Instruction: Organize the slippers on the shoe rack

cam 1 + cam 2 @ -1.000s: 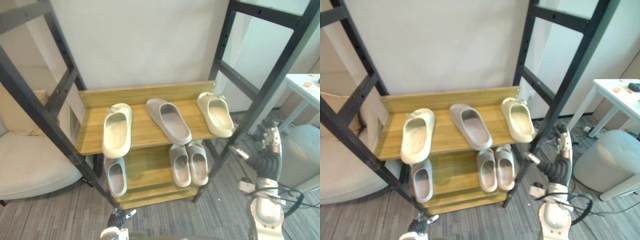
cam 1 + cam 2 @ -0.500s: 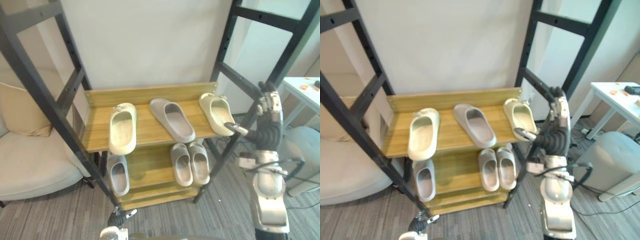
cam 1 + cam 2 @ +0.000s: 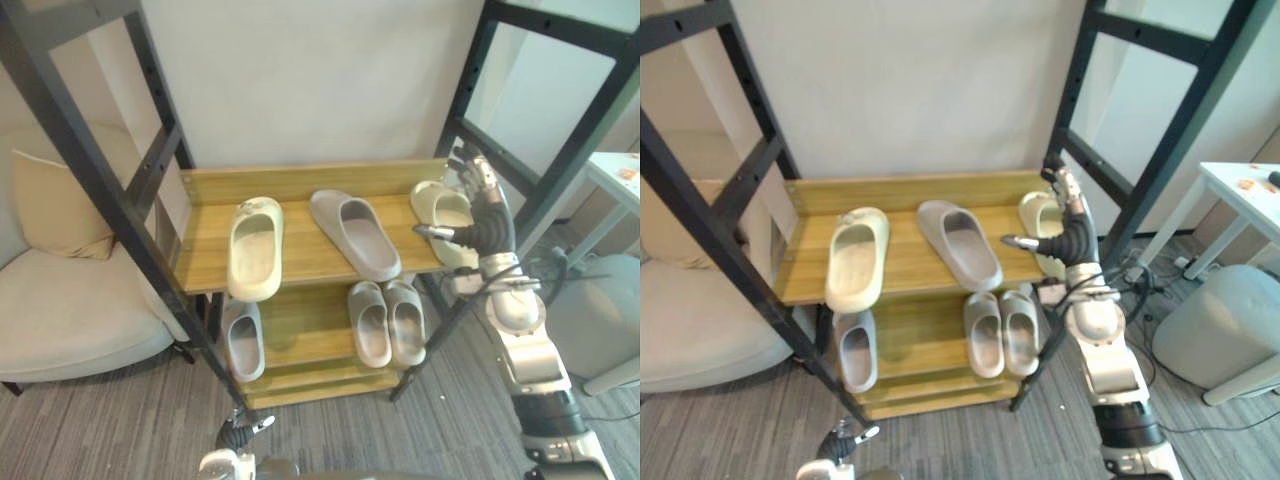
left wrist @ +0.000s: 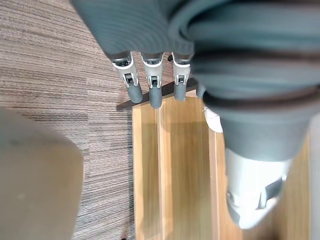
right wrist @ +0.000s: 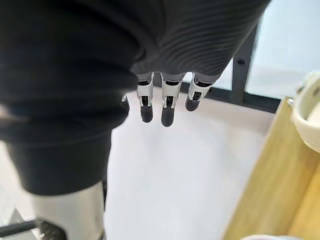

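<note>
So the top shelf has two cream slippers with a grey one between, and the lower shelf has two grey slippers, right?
No: the lower shelf holds three grey slippers, a single at the left and a pair at the right, as the left eye view shows. The top shelf does hold two cream slippers with a grey one between.

Not seeing any readable text, labels or numbers here; nothing legible is showing on the slippers (image 3: 256, 248) or the shoe rack (image 3: 300, 252) either
</note>
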